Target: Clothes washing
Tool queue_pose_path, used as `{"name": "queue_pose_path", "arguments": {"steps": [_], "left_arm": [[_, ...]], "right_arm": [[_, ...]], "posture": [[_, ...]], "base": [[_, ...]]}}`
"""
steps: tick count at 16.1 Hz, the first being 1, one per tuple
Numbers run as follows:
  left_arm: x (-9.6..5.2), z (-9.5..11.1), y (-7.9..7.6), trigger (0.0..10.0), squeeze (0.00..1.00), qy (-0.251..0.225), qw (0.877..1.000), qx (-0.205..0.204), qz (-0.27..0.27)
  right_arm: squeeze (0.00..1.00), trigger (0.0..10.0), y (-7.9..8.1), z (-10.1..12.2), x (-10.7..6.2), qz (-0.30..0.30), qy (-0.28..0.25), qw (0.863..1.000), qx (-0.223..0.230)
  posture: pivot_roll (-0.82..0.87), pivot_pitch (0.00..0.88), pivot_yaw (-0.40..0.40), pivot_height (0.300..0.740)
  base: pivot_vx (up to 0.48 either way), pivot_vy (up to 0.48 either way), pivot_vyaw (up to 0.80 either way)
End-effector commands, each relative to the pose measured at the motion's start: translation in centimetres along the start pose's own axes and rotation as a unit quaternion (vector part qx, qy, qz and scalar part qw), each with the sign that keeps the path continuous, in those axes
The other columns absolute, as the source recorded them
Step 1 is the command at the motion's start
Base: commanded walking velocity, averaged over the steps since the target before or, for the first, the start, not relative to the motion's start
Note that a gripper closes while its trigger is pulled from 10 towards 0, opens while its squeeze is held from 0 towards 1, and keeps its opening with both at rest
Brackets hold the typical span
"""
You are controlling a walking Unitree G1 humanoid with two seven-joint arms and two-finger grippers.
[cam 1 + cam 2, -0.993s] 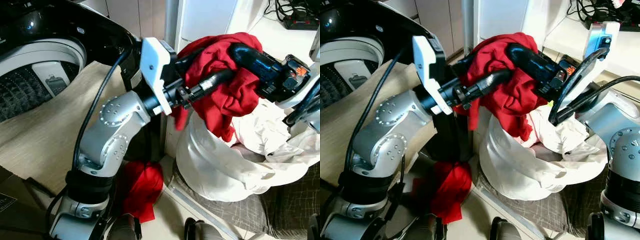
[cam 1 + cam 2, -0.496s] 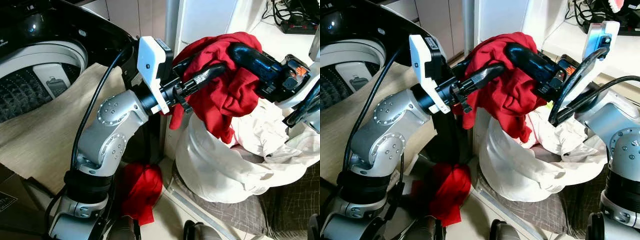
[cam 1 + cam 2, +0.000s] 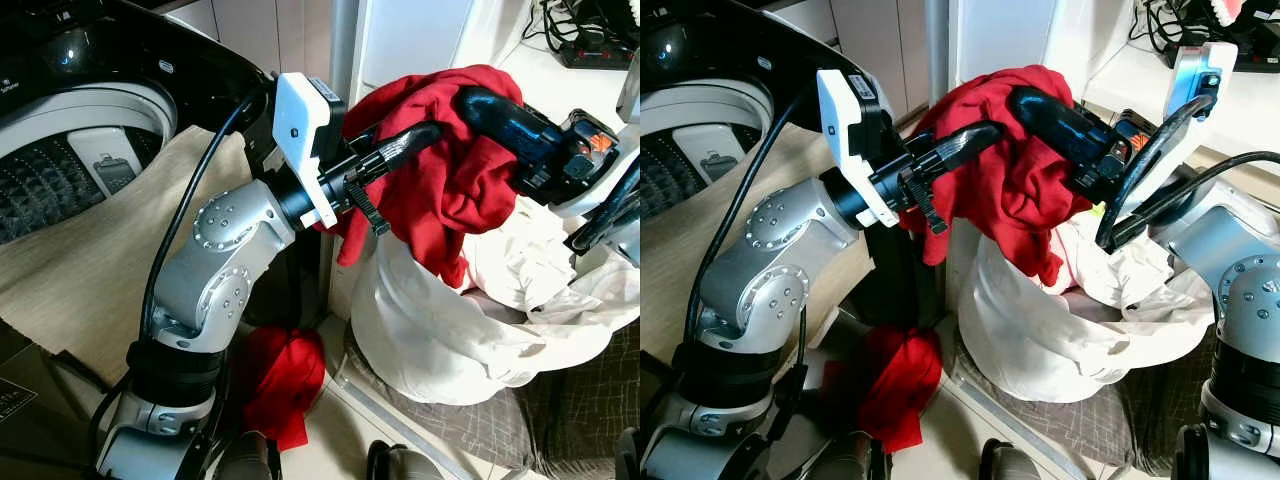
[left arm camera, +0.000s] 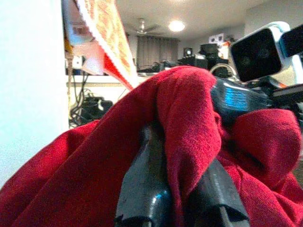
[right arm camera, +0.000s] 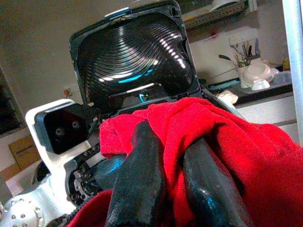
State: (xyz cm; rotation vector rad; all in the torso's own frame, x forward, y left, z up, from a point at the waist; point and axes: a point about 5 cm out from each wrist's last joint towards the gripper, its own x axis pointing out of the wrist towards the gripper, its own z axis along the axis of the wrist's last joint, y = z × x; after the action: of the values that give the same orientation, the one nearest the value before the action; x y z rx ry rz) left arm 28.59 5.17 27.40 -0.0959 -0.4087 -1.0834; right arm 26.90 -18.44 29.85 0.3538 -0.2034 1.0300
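Here, a crumpled bright red cloth garment (image 3: 450, 170) hangs in the air just above the white fabric laundry bag (image 3: 430, 330), pinched between both grippers. The left gripper (image 4: 182, 189) reaches in from the bag's washer side, its two black fingers clamped on a fold of the cloth. The right gripper (image 5: 173, 189) grips it from the opposite side, fingers likewise closed on the fabric. Beyond the left arm stands the open black top-loading washing machine (image 3: 90, 110). A second red cloth (image 3: 285, 380) lies on the floor beside the bag.
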Motion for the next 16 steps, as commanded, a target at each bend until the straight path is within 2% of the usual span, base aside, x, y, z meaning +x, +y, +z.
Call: {"name": "queue_pose_path", "arguments": {"steps": [1,2,3,4,5,6,7,8,9,10,11,12,13,14,15,16], "left_arm": [[-0.3,0.2,0.9,0.0,0.00,-0.005,1.000,0.008,0.027],[-0.3,0.3,1.1,0.0,0.00,-0.004,0.999,0.013,0.035],[-0.4,0.6,2.4,0.0,0.00,-0.005,0.997,0.032,0.070],[-0.4,0.9,3.3,0.0,0.00,-0.008,0.995,0.041,0.094],[-0.7,1.5,4.9,0.0,0.00,-0.010,0.990,0.063,0.128],[-1.0,2.3,6.6,0.0,0.00,-0.012,0.982,0.090,0.168],[-1.1,2.6,7.0,0.0,0.00,-0.013,0.979,0.097,0.180],[-1.9,4.4,9.7,0.0,0.00,-0.018,0.960,0.144,0.241],[-2.6,6.2,11.8,0.0,0.00,-0.022,0.939,0.187,0.287],[-3.6,8.7,13.7,0.0,0.00,-0.019,0.910,0.248,0.333],[-4.4,10.5,14.7,0.0,0.00,-0.005,0.880,0.311,0.359],[-5.3,12.7,15.8,0.0,0.00,0.005,0.840,0.372,0.394],[-7.0,16.3,17.0,0.0,0.00,0.038,0.751,0.489,0.441],[-7.8,18.2,17.4,0.0,0.00,0.045,0.700,0.540,0.465],[-8.3,19.1,17.8,0.0,0.00,0.051,0.668,0.568,0.479],[-8.5,19.2,18.0,0.0,0.00,0.055,0.657,0.577,0.482]], "right_arm": [[0.00,5.9,0.1,0.6,-0.1,-0.005,0.002,1.000,-0.017],[0.00,9.8,0.1,0.5,-0.1,-0.009,0.003,1.000,-0.019],[1.00,10.0,0.0,0.5,-0.1,-0.013,0.003,1.000,-0.019],[1.00,10.0,0.0,0.6,-0.1,-0.009,0.002,1.000,-0.017],[1.00,10.0,0.1,0.6,-0.1,-0.008,-0.001,1.000,-0.021],[0.89,10.0,-0.1,0.7,-0.1,-0.021,0.005,0.999,-0.031],[0.89,10.0,-0.2,0.7,-0.1,-0.026,0.007,0.999,-0.032],[0.00,10.0,-0.3,0.6,-0.2,-0.038,0.008,0.999,-0.035],[0.00,10.0,-0.4,0.6,-0.1,-0.041,0.008,0.998,-0.037],[0.00,10.0,-0.3,0.5,-0.1,-0.040,0.009,0.998,-0.038],[0.00,10.0,-0.1,0.4,-0.2,-0.038,0.012,0.998,-0.038],[0.00,10.0,0.0,0.2,-0.2,-0.036,0.019,0.998,-0.040],[0.00,10.0,0.3,-0.4,0.0,-0.032,0.039,0.998,-0.046],[0.00,10.0,0.7,-1.0,0.3,-0.026,0.054,0.997,-0.048],[0.00,10.0,1.0,-1.8,0.7,-0.022,0.071,0.996,-0.056],[0.00,10.0,1.1,-2.2,0.9,-0.021,0.079,0.995,-0.060]], "posture": [[-0.08,0.090,0.003,0.740],[-0.08,0.091,0.003,0.740],[-0.08,0.090,0.003,0.740],[-0.08,0.090,0.004,0.740],[-0.08,0.091,0.003,0.740],[-0.08,0.092,0.004,0.740],[-0.08,0.092,0.004,0.740],[-0.08,0.091,0.004,0.740],[-0.08,0.090,0.006,0.740],[-0.08,0.090,0.006,0.740],[-0.08,0.090,0.009,0.740],[-0.09,0.090,0.009,0.740],[-0.08,0.088,0.009,0.740],[-0.08,0.089,0.006,0.740],[-0.08,0.088,0.003,0.740],[-0.08,0.090,0.003,0.740]], "base": [[0.000,0.000,0.00],[0.000,0.000,0.00],[0.000,0.000,0.00],[0.000,0.000,0.00],[0.000,0.000,0.00],[0.000,0.000,0.00],[0.000,0.000,0.00],[0.000,0.000,0.00],[0.000,0.000,0.00],[0.000,0.000,0.00],[0.000,0.000,0.00],[0.000,0.000,0.00],[0.000,0.000,0.00],[0.000,0.000,0.00],[0.000,0.000,0.00],[0.000,0.000,0.00]]}}
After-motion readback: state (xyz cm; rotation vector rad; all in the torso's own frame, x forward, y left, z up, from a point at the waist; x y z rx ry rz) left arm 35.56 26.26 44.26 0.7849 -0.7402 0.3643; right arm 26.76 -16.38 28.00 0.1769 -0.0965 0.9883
